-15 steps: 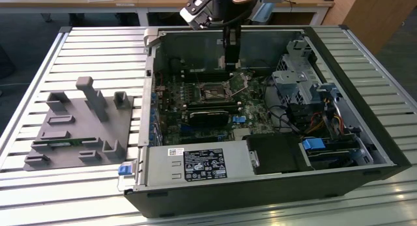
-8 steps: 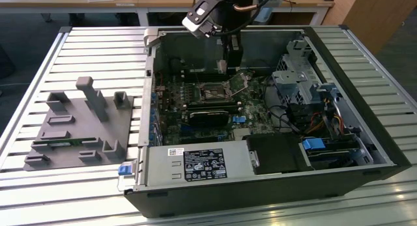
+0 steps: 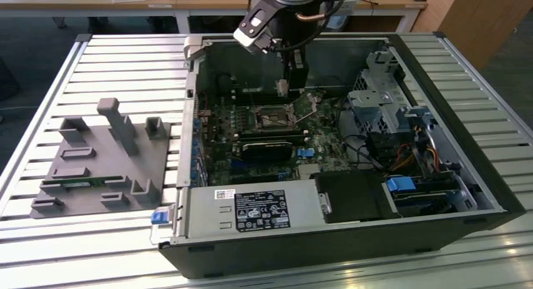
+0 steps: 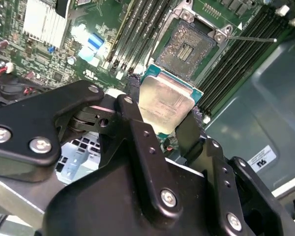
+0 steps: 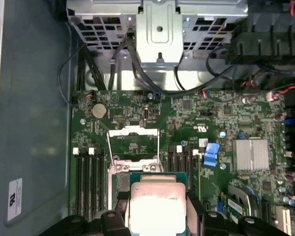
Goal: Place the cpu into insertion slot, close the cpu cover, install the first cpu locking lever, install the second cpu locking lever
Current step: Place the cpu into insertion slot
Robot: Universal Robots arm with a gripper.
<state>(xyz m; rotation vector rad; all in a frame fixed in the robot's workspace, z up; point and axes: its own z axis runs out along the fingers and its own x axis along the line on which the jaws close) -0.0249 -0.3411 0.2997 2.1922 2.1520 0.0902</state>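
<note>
Silver-grey cpu (image 4: 166, 101) pinched by two opposite edges in the black tool (image 4: 163, 109), held flat above the green board. Just past it, slot (image 4: 187, 46) bare, contacts showing. Cover (image 5: 133, 132) swung open beside the slot. Thin lever (image 4: 250, 38) sticking out loose across the memory slots (image 4: 137, 29). In the exterior view, arm reaching down into the open case (image 3: 333, 245), toward its far wall; grey fixture (image 3: 100, 164) on the worktop (image 3: 50, 239), exterior view's left.
</note>
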